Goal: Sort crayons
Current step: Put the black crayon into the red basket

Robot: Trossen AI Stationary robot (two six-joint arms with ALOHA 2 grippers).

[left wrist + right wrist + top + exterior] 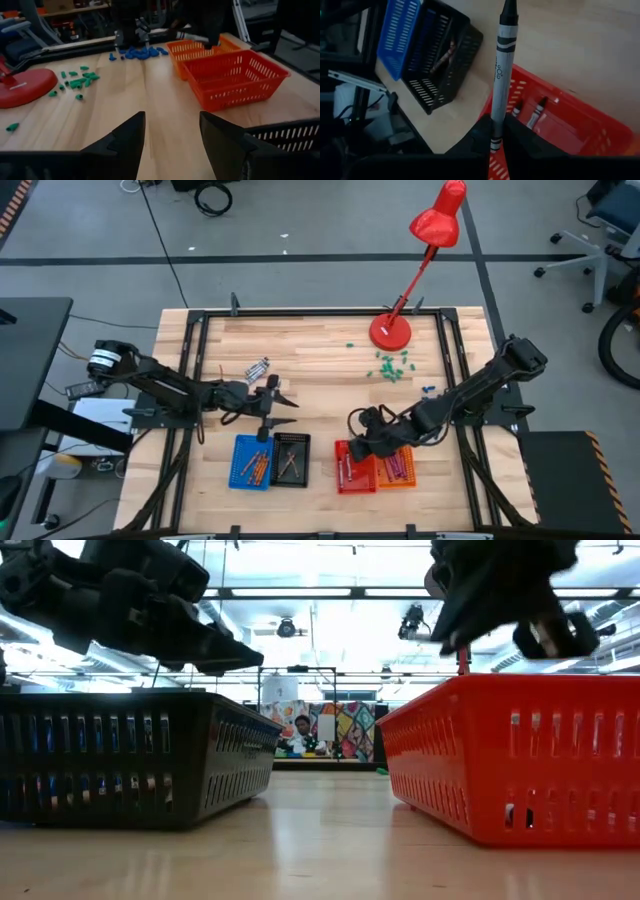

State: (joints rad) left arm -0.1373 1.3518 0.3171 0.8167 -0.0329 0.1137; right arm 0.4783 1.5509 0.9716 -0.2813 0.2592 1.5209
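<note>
Grey crayon (501, 75) stands clamped in right hand (495, 142), above red basket (600, 132).

grey-white crayon (501, 75), black tip, black bands | baskets: blue (251, 462), black (292, 459), red (354, 468), orange (396, 469) | red lamp (420, 260)

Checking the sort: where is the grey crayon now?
The grey crayon is clamped in the right gripper, held above the red basket right of the black basket.

Left gripper (170, 137) half open, bare wood ahead between its fingers; red basket (235, 80) beyond its right finger. Right gripper (492, 137) clamps a grey crayon (501, 65), red basket (570, 125) directly below its fingertips.
</note>
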